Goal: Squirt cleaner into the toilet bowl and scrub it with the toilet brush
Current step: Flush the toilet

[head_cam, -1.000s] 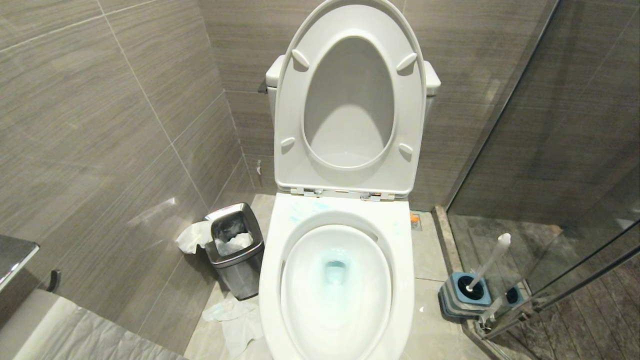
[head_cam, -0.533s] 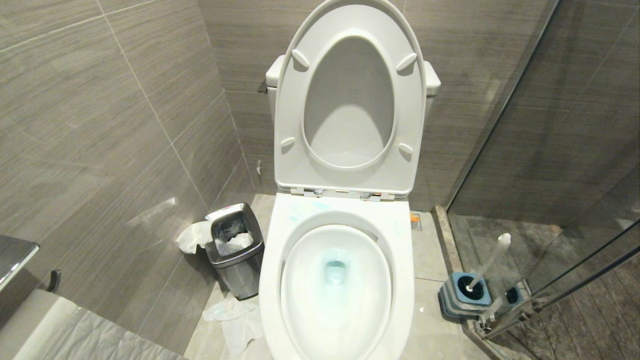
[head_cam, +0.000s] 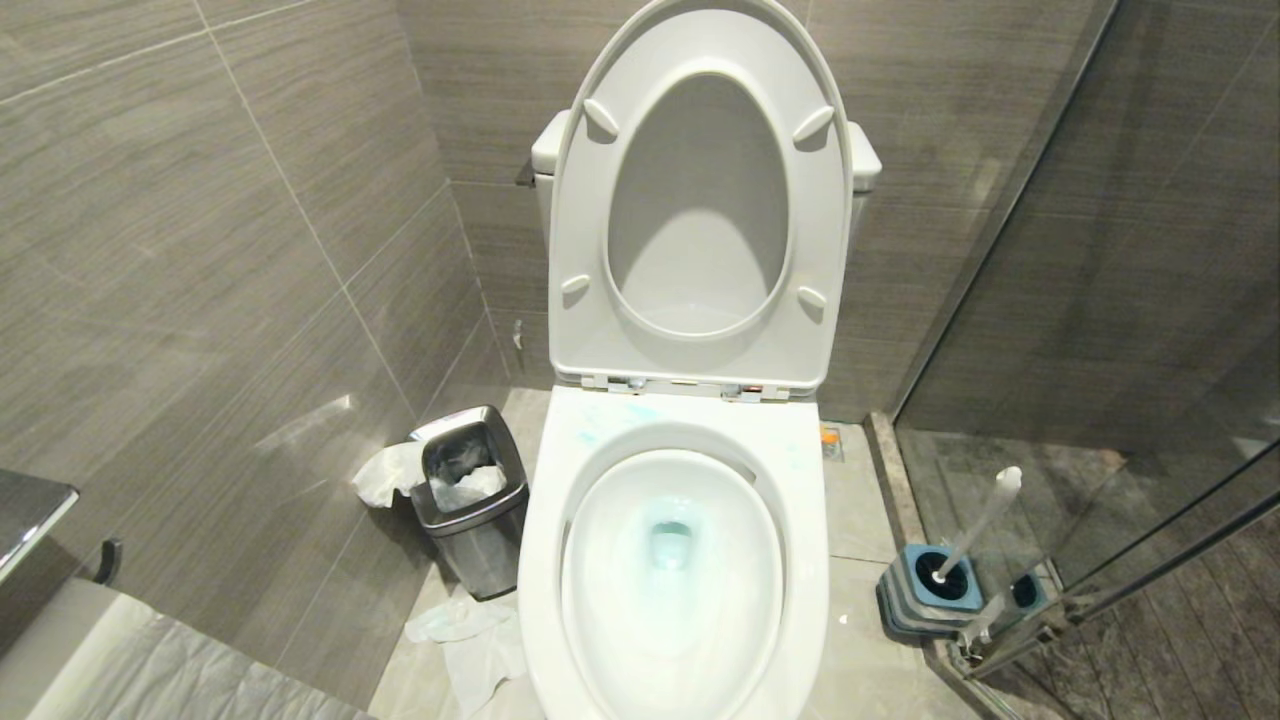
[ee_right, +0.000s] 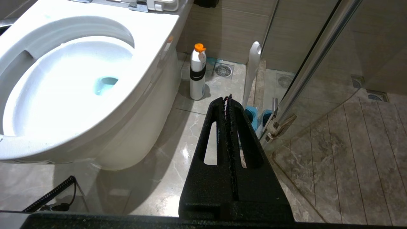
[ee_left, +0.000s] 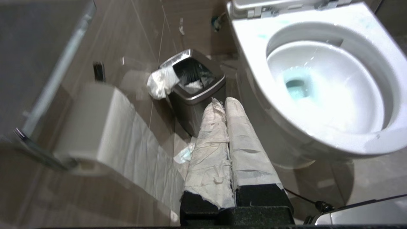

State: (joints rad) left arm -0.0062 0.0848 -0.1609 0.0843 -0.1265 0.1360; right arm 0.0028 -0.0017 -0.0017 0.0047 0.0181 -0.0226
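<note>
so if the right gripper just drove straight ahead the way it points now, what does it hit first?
Probably the toilet brush: the shut right gripper points at the handle standing in its blue holder by the glass door. The white bottle stands off to one side. Depth is unclear.

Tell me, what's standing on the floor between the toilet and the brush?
A white bottle with an orange cap stands between the toilet bowl and the toilet brush, seen in the right wrist view.
</note>
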